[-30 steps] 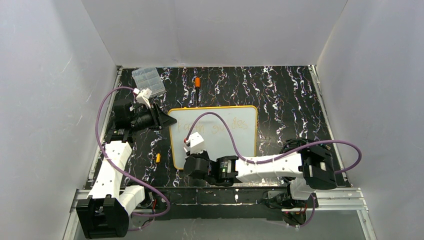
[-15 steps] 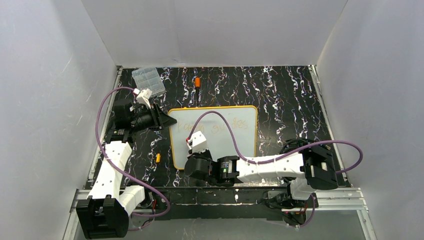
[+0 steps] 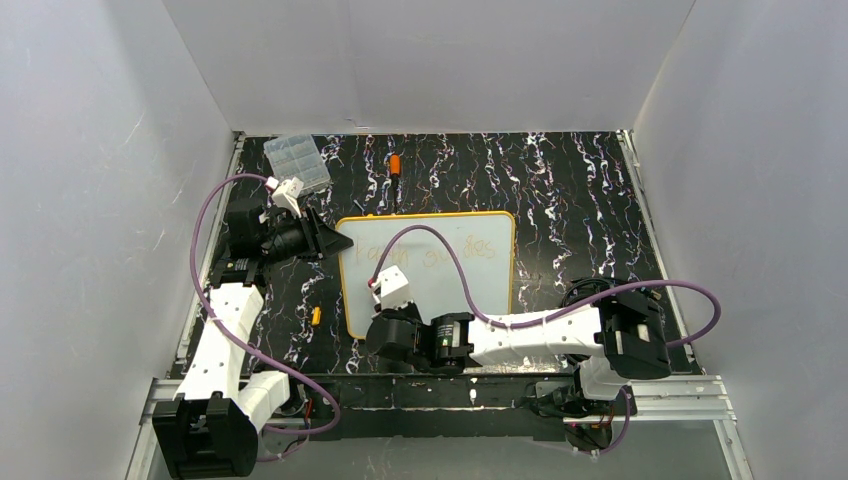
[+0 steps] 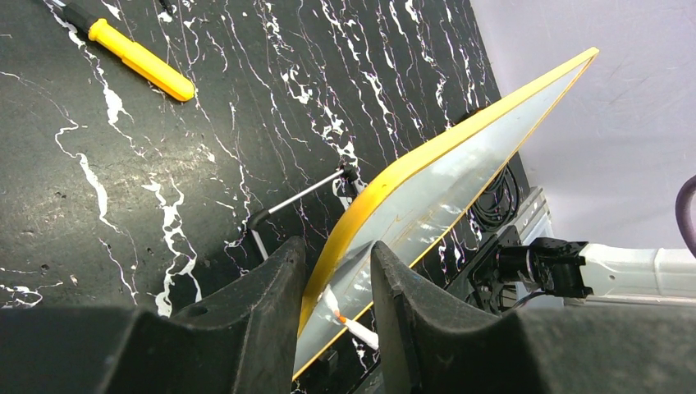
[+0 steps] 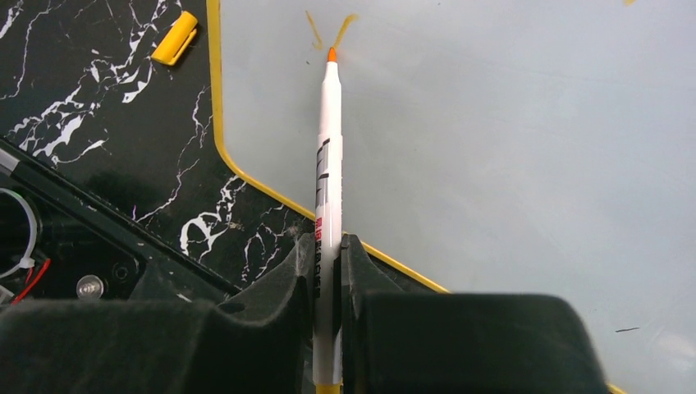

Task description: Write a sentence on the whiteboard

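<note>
- Right gripper (image 5: 328, 250), bottom centre of the right wrist view: jaws clamped on a slim white marker pen with an orange tip (image 5: 329, 156). It is held low on the barrel, which puts the nib well ahead of the fingers and in the camera's sight.
- The nib is on or just above the flat white whiteboard with a thin yellow-orange rim (image 5: 509, 164), near its rounded corner. Actual contact cannot be made out.
- Small yellow pen cap (image 5: 176, 38), upper left of that view, lies on the black white-veined tabletop (image 3: 580, 200) just off the rim. I judge it is parked clear of the writing path.
- The sentence (image 3: 445, 254): faint orange handwriting across the upper part of the board, centre of the top view. A short V-shaped stroke sits just beyond the nib, so a lower line looks barely begun.
- Left gripper (image 4: 336, 267), bottom centre of the left wrist view: jaws narrowly apart astride the board's rim at a corner. Whether this is a firm pinch or a loose bracket, I cannot tell. The likely purpose is to stop the board sliding under the pen.
- Thin wire stand (image 4: 299, 195) shows beneath that edge.
- Top of the top view: orange-handled screwdriver (image 3: 395, 166) and, further left, a clear plastic compartment box (image 3: 297, 163), both apart from the board.
</note>
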`<state>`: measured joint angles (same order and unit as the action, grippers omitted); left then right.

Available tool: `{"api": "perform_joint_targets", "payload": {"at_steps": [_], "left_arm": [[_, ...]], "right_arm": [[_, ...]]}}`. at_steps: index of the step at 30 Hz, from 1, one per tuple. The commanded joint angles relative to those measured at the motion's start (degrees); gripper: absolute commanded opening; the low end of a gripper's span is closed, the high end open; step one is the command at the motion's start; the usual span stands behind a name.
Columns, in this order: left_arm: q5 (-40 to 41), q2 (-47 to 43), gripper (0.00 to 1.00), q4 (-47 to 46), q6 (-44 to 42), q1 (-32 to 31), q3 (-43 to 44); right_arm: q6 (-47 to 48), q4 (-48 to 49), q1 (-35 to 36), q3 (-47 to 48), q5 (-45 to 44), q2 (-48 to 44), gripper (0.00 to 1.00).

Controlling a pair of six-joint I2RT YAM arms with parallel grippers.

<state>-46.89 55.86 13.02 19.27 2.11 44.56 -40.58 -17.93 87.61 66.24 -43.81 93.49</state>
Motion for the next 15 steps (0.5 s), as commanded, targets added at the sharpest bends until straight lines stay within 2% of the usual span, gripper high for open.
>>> {"api": "perform_joint_targets", "payload": {"at_steps": [1,11,15], "left_arm": [[-0.7,-1.6,0.33,1.1,-0.6,-0.2,0.0],[-0.6,-1.5,0.33,1.0,-0.7,-0.2,0.0],[-0.6,-1.5,0.33,1.0,-0.7,-0.2,0.0]], "right_arm": [[-1.7,-0.3,0.2,1.0,2.1,1.0,0.01],[-0.2,2.1,0.7,2.0,6.3,3.1,0.01],[1.5,6.6,1.1,0.1,7.2,1.2,0.01]]}}
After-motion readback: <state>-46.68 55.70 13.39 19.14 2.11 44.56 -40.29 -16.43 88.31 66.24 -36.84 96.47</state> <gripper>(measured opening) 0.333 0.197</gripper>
